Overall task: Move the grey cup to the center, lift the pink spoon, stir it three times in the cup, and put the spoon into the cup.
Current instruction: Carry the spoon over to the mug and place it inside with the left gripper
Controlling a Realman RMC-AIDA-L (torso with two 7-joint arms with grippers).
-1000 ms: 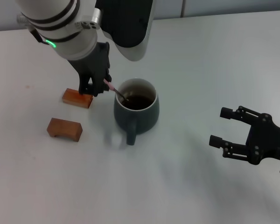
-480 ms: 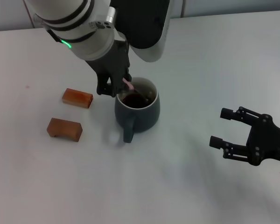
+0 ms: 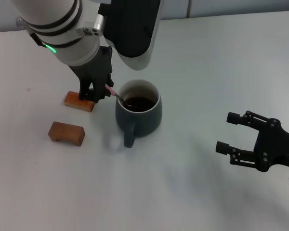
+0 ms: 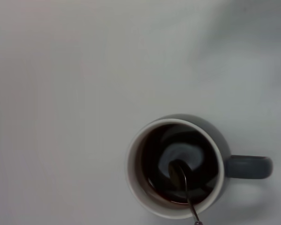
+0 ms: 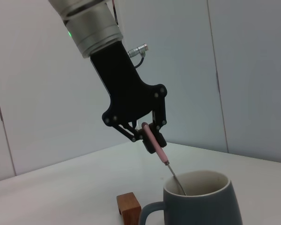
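The left end effector is clamped on the pink spoon, gripping the pale handle near its upper end while the thin metal neck slants down and away from the fingers into the grey cup. The spoon's bowl is dipped in the dark liquid; the left wrist view shows a pale swirl around it.

Compared with half a second ago, the left end effector has swung back from over the cup's rim to the left side of the cup, close to where it was a second ago. The cup's handle has also turned slightly. This back-and-forth suggests one stirring cycle in progress; how many of the three turns are complete cannot be judged from here.

The cup stands just beside and below the gripping fingers, handle pointing toward the robot. Two orange-brown blocks lie on the surface: the nearer block is directly beneath the end effector, well below it and not touching it; the second block lies a little farther toward the robot.

The right end effector hangs well apart from the cup, fingers spread, grasping nothing.

The surface is plain and pale. The right wrist view shows light wall panels behind it.
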